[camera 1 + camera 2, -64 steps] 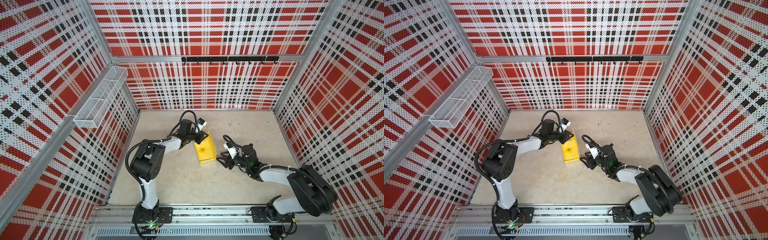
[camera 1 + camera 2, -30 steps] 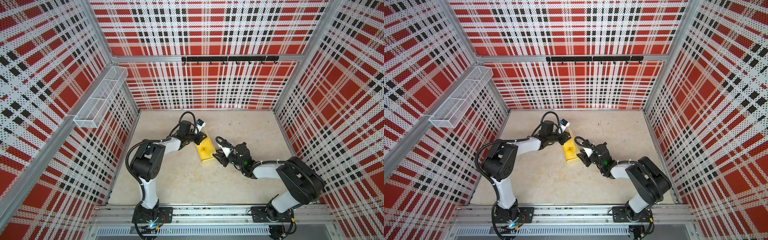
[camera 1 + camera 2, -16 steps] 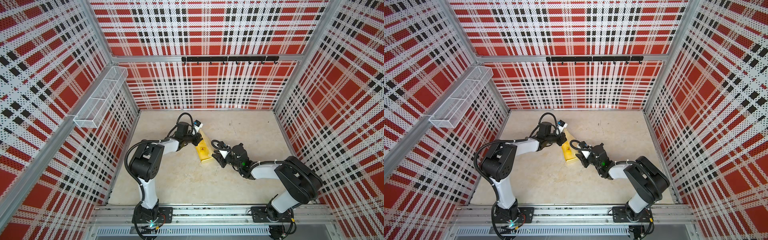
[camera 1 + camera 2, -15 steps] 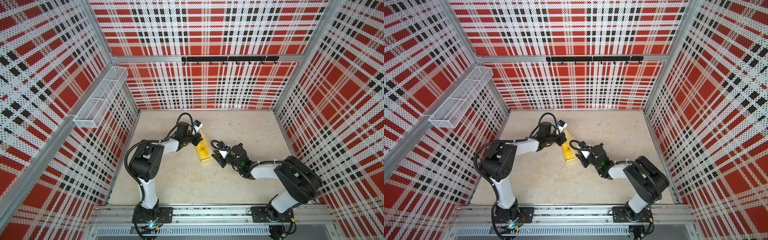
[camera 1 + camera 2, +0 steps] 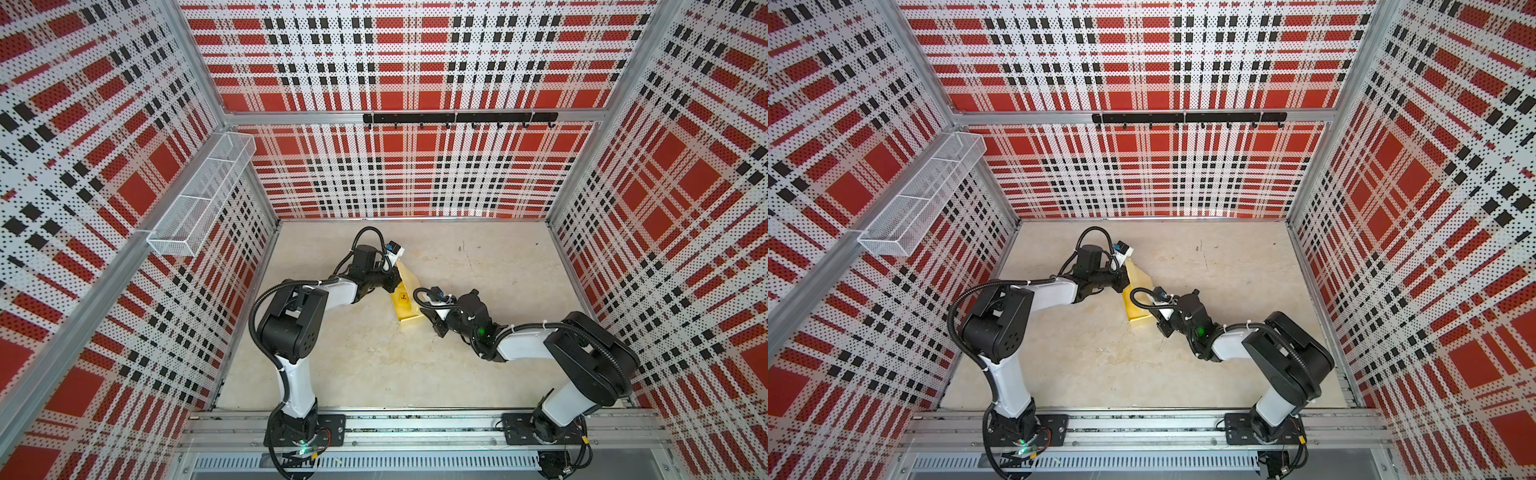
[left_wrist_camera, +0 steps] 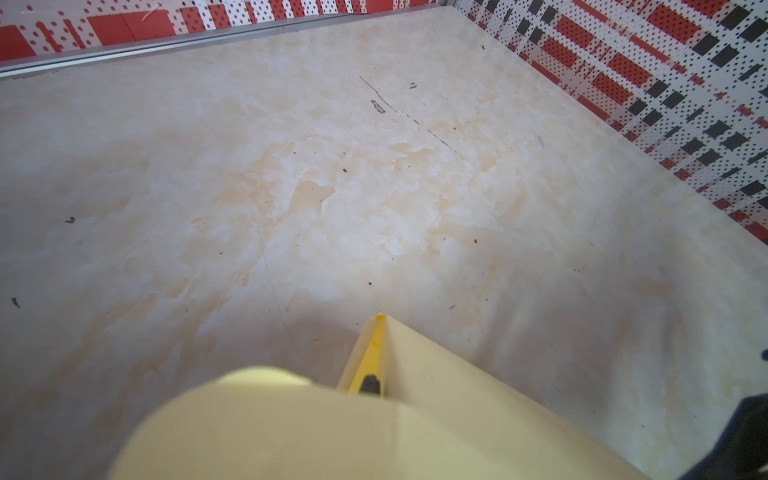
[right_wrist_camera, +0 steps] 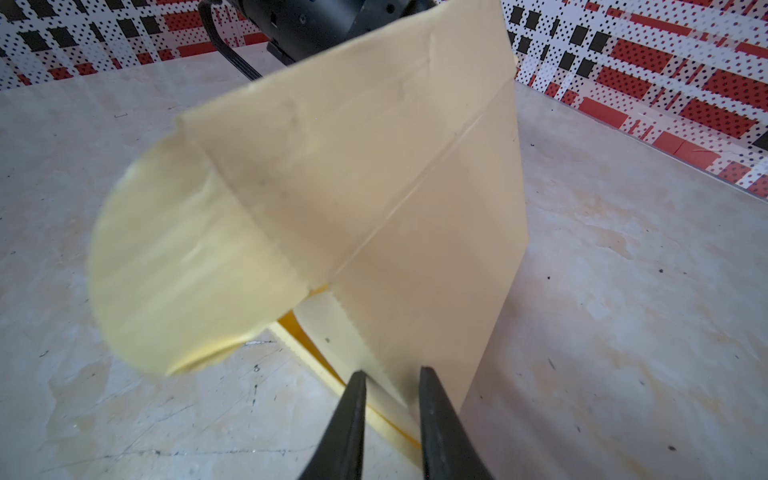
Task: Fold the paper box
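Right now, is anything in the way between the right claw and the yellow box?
Nothing visible. The right gripper is at the box. In the right wrist view its part-shut jaws straddle one edge of the box, with only bare table around them.

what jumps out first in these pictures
The red, white and black plaid walls enclosing the beige table hit first. At the table's middle the pale yellow paper box sits half-raised, clamped at its far end by the left hand, while the part-shut right hand straddles one panel's edge.
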### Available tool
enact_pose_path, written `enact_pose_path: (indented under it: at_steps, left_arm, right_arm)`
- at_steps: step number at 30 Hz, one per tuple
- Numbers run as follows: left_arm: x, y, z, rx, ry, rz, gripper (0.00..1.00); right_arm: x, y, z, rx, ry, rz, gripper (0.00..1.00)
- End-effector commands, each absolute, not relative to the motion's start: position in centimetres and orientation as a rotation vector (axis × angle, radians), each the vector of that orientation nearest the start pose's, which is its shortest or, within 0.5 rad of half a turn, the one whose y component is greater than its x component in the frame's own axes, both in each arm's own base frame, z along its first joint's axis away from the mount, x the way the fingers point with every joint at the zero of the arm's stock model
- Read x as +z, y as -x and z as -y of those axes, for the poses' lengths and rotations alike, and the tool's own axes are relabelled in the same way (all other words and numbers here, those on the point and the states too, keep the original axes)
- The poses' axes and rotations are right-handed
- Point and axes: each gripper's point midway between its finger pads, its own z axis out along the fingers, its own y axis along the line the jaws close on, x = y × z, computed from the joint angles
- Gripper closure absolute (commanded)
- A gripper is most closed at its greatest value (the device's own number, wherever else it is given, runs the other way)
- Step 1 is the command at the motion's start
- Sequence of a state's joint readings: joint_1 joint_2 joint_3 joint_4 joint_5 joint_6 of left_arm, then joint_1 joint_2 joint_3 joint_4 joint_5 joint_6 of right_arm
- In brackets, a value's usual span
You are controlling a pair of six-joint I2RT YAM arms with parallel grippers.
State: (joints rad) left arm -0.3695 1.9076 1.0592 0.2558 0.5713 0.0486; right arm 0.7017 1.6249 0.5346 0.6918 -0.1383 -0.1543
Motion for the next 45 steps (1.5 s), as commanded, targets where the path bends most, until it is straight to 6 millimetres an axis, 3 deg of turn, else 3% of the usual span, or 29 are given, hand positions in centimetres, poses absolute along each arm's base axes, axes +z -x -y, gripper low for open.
enact_pose_path:
  at_steps: [1,23,32,45]
  left_arm:
    - [10.5,-41.4,27.0,-0.865,-0.790,-2.011,0.86]
    - [9.3,-41.4,25.1,-0.861,-0.695,-2.079,0.83]
    - [9.6,-41.8,24.3,-0.826,-0.654,-2.084,0.77]
    - [11.0,-41.8,22.3,-0.762,-0.586,-2.060,0.57]
  right_arm:
    - [10.7,-32.4,-30.1,0.426,0.914,-1.710,0.76]
    - [8.8,-32.1,-31.6,0.416,0.989,-1.736,0.76]
    - [7.8,-32.2,-31.9,0.416,1.009,-1.748,0.77]
    - [7.3,-32.7,-32.3,0.408,1.016,-1.748,0.77]
